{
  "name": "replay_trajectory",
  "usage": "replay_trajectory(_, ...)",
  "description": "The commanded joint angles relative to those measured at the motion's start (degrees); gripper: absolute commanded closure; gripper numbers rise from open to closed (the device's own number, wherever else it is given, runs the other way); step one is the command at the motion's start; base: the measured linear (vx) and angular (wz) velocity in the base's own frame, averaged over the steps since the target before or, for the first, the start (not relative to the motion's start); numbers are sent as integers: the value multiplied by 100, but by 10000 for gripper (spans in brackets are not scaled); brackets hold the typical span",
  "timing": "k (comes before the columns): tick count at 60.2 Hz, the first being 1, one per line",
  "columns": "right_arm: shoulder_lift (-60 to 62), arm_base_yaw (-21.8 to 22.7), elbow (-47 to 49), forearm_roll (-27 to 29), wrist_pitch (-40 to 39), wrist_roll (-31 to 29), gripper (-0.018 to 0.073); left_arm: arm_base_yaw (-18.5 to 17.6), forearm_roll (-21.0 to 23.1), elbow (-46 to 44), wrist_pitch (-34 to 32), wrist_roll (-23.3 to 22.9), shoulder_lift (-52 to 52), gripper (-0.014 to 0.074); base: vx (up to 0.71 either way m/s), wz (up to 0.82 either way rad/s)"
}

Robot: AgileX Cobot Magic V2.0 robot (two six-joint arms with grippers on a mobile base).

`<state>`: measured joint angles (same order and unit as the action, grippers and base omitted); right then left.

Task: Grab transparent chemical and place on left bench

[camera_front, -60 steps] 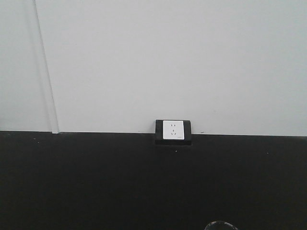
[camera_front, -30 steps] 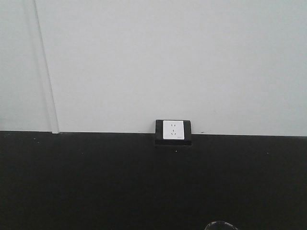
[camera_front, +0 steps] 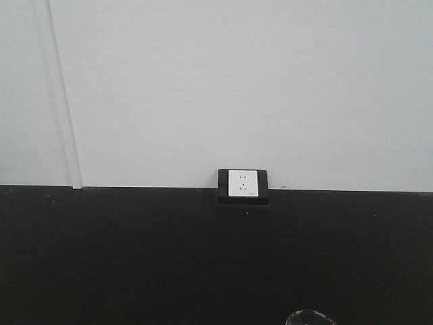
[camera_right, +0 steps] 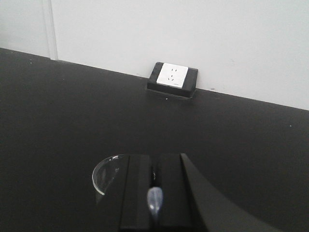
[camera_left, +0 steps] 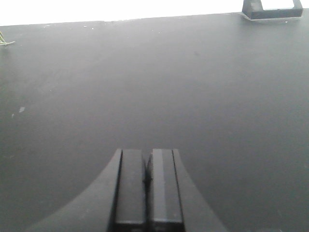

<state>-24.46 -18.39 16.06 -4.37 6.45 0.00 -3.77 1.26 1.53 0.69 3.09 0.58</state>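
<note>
Transparent chemical (camera_right: 107,170): one beaker, rim showing beneath the right gripper. Left gripper (camera_left: 147,155) is pressed closed, holding nothing, with open black worktop (camera_left: 193,87) ahead. Right gripper (camera_right: 155,162) is closed too. One wall socket (camera_right: 172,76) sits at the worktop's back edge.

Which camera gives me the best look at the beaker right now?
Right wrist: the beaker rim curves out beside the right gripper. Front view catches only a rim sliver; left wrist shows none.
</note>
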Motion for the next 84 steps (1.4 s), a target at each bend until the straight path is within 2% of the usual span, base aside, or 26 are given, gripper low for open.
replay_trajectory(1,-31,26,173,-45,-448,-57,562,-10,4,93,-449,-45,110,600,-4,-4)
replay_trajectory(48,-31,26,173,-45,-449,-57,562,-10,4,93,-449,-45,110,600,-8,-5)
replay_trajectory(84,-31,26,173,-45,-449,-57,562,-10,4,93,-449,-45,110,600,-15,-19)
